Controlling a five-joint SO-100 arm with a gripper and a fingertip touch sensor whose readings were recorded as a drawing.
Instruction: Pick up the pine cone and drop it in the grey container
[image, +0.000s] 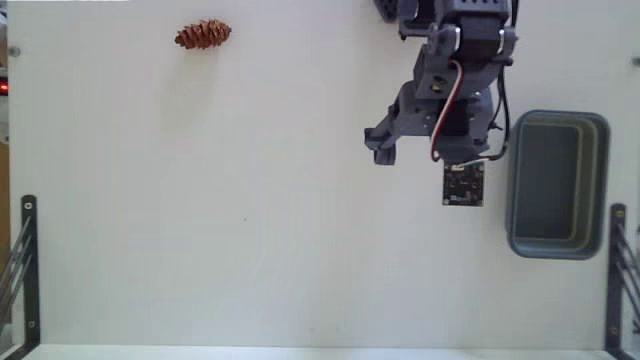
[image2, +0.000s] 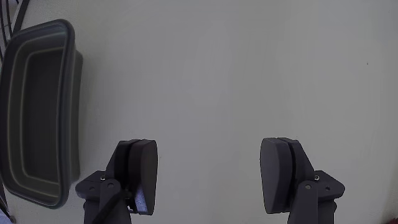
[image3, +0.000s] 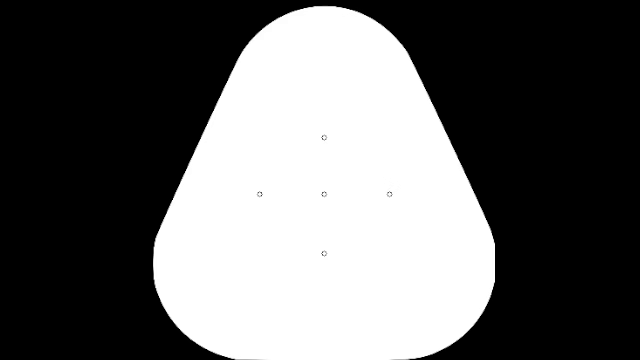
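The pine cone, small and reddish-brown, lies on the white table near the far left edge in the fixed view; the wrist view shows just a sliver of it at the bottom right corner. The grey container stands at the right side of the table, and its inside looks bare. In the wrist view the container appears at the left. My gripper hangs over the table just left of the container, far from the cone. In the wrist view the gripper is open, its fingers wide apart with only bare table between them.
Black metal brackets stand at the lower left and lower right corners of the table. The arm's base and cables fill the top right. White table surface stretches between the cone and the gripper.
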